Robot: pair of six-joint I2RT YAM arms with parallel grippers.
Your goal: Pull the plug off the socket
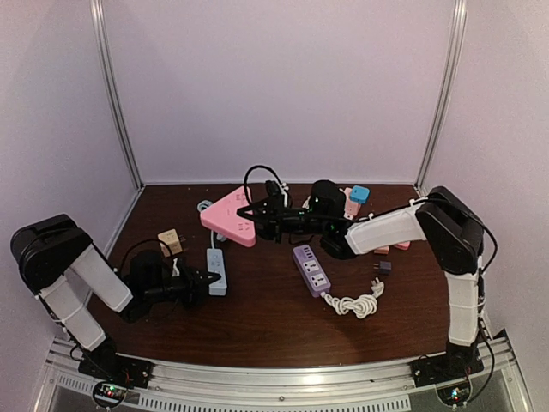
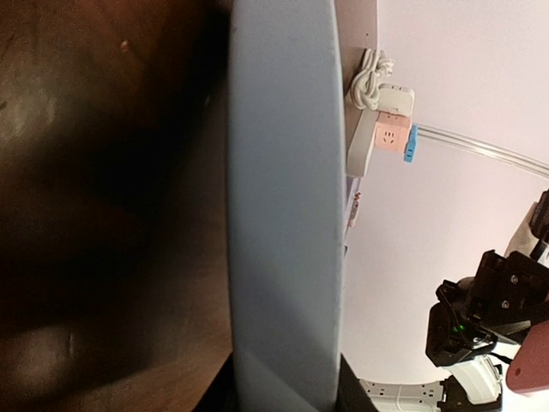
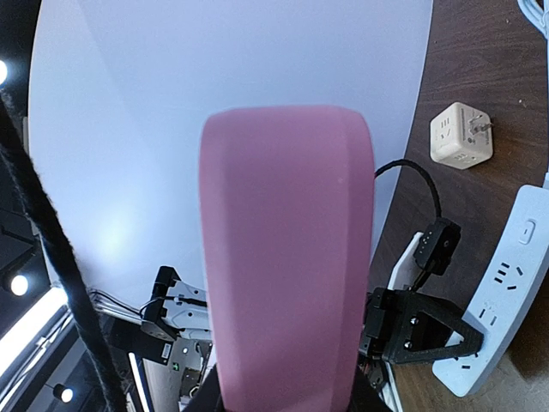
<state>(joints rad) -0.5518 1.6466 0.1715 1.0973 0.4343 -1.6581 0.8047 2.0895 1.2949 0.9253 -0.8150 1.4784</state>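
Observation:
A pink triangular socket [image 1: 228, 217] is held tilted above the table, with my right gripper [image 1: 256, 215] shut on its right edge. In the right wrist view the pink socket [image 3: 287, 257] fills the space between the jaws of that gripper [image 3: 287, 399]. A black plug [image 1: 274, 187] with a looping black cable [image 1: 250, 176] sits at the socket's far corner; the cable [image 3: 51, 257] also crosses the left of the right wrist view. My left gripper [image 1: 204, 279] is shut on the near end of a light blue power strip [image 1: 217, 269], which lies on the table and fills the left wrist view [image 2: 283, 206].
A purple power strip [image 1: 311, 269] with a coiled white cord [image 1: 356, 302] lies at centre right. A cream cube adapter [image 1: 171, 241] stands near the left arm. Pink and blue adapters [image 1: 356, 197] sit at the back, and a small black adapter [image 1: 383, 266] by the right arm.

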